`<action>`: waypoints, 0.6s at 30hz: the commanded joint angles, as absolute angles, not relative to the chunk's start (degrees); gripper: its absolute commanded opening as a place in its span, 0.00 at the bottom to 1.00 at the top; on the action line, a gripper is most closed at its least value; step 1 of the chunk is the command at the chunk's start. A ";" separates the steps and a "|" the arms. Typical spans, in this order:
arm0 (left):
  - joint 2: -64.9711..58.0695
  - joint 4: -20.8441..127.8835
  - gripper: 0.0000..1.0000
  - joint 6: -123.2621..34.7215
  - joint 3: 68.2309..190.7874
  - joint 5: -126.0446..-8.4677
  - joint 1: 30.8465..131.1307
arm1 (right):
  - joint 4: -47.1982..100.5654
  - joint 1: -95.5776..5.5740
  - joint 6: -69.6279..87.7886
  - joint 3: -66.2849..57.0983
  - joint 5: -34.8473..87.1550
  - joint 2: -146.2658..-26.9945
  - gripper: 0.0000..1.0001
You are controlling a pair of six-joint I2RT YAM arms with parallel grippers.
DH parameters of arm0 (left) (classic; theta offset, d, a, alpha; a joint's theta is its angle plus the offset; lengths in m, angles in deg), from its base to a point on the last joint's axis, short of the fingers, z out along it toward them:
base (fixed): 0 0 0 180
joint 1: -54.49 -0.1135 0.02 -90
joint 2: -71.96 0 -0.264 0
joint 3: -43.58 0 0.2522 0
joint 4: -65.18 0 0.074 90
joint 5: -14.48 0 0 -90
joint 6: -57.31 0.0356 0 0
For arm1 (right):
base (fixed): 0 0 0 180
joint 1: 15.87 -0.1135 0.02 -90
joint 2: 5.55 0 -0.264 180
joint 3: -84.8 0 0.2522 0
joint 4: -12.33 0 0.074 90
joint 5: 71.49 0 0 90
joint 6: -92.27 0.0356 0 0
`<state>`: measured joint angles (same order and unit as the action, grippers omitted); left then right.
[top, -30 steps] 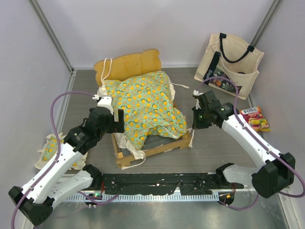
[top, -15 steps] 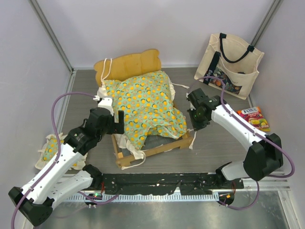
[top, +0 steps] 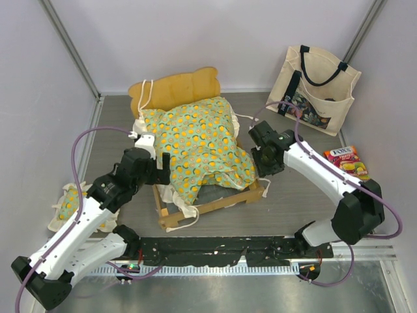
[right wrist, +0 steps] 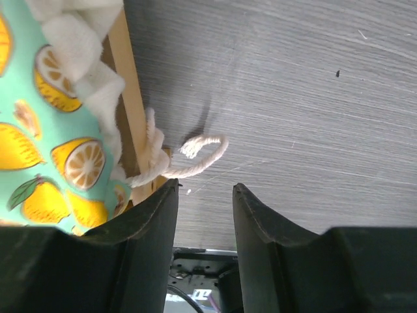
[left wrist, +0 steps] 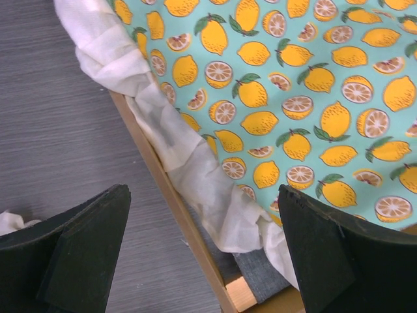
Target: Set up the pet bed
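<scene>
The pet bed's light-wood frame (top: 171, 220) stands mid-table, its curved headboard (top: 174, 88) at the far end. The green citrus-print cushion (top: 199, 140) lies rumpled over it, bunched at the front, with the grey base (top: 212, 194) showing below. My left gripper (top: 164, 168) hangs wide open over the left rail (left wrist: 172, 202) and the cream ruffle (left wrist: 195, 169); nothing touches its fingers (left wrist: 85, 254). My right gripper (top: 262, 171) is open beside the right rail (right wrist: 130, 98), its gap (right wrist: 205, 186) empty. A cream tie cord (right wrist: 195, 156) curls on the table just beyond its fingertips.
A cream tote bag (top: 313, 81) leans on the back right wall. A candy packet (top: 348, 162) lies at the right edge, near my right arm. A small matching ruffled pillow (top: 68, 205) sits on the far left, beside my left arm.
My right gripper has stayed beside the bed's right rail, and its jaws have gone from shut to open. The left arm and the cushion have not moved.
</scene>
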<state>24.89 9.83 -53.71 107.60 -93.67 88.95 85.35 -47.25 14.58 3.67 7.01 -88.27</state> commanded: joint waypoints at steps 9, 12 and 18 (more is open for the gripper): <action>33.10 5.63 0.99 -73.00 103.67 -72.72 88.68 | 67.68 -47.43 33.63 13.64 18.24 -65.50 0.45; 35.56 9.39 0.93 -78.11 98.49 -71.04 88.68 | 63.99 -47.69 36.80 16.89 22.81 -63.30 0.44; 38.38 17.22 0.91 -86.30 90.48 -71.47 88.68 | 60.20 -47.95 39.70 20.15 25.80 -63.21 0.45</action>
